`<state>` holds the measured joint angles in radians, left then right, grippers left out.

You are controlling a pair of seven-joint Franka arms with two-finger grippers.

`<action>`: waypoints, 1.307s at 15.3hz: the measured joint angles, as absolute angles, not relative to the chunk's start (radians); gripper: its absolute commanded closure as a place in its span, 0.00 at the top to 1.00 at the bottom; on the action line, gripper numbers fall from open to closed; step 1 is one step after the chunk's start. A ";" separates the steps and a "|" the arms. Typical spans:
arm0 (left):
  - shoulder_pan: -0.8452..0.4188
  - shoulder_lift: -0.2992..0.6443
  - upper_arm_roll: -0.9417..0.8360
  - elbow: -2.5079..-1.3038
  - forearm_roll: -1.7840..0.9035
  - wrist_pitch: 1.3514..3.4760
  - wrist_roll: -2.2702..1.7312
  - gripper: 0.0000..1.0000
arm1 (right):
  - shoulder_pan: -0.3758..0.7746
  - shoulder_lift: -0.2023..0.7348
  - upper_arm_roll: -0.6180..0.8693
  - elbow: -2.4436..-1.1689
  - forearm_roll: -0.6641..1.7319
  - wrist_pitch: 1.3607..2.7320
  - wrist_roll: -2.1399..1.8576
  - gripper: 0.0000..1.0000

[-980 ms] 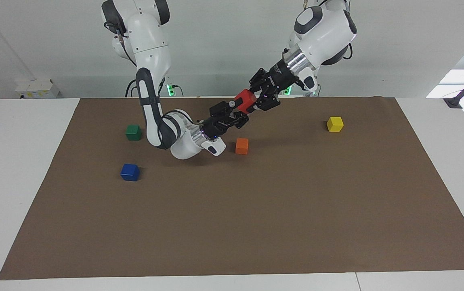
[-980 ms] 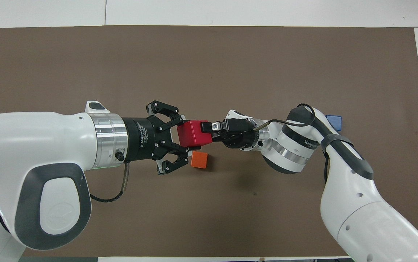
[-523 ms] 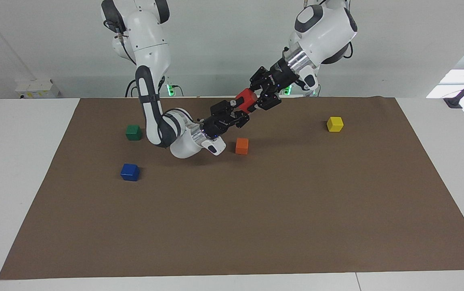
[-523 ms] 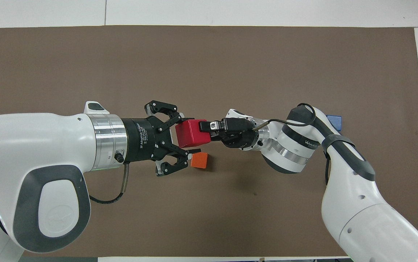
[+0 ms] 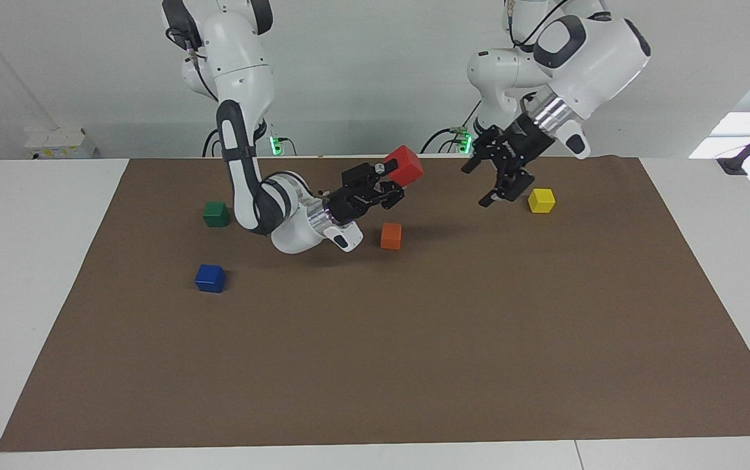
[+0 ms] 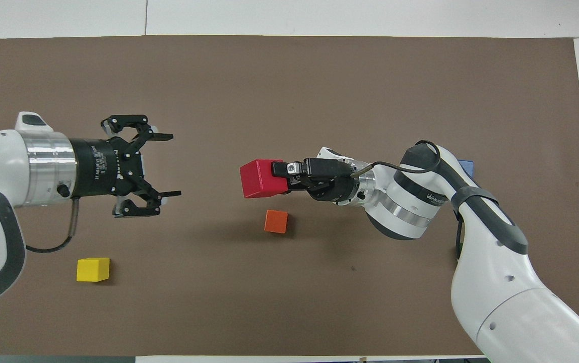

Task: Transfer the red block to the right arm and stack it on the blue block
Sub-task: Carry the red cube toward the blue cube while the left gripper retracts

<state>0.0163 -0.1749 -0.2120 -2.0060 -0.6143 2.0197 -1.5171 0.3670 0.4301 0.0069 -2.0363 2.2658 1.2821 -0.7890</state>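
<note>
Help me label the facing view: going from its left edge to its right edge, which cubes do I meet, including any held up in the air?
Blue block → green cube → orange cube → red block, held up in the right gripper → yellow cube.

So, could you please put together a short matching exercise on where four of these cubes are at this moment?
Things:
1. red block
2. blue block
3. orange cube
4. yellow cube

Places:
A. on the mat, toward the left arm's end
B. held in the air by the right claw
C. on the mat, under the raised red block
D. on the mat, toward the right arm's end, farther from the robots than the green cube

Pairs: 1-B, 2-D, 3-C, 4-A
</note>
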 measured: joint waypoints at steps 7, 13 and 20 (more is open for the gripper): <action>0.204 -0.172 -0.197 -1.952 -0.309 1.898 -0.863 1.00 | 0.220 0.247 0.001 -2.026 1.809 1.600 -0.690 0.00; 0.215 -0.117 -0.202 -1.850 0.015 1.768 -0.307 1.00 | 0.111 0.075 -0.006 -2.013 1.327 1.699 -0.537 0.00; 0.190 0.078 -0.206 -1.622 0.064 1.627 -0.192 1.00 | 0.041 -0.021 -0.010 -1.889 0.647 1.706 -0.374 0.00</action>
<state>0.1902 0.0782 -0.2061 -1.6216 0.0639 1.6272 -0.1925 0.0413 -0.0209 -0.0100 -1.8885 0.6472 1.7064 -0.3743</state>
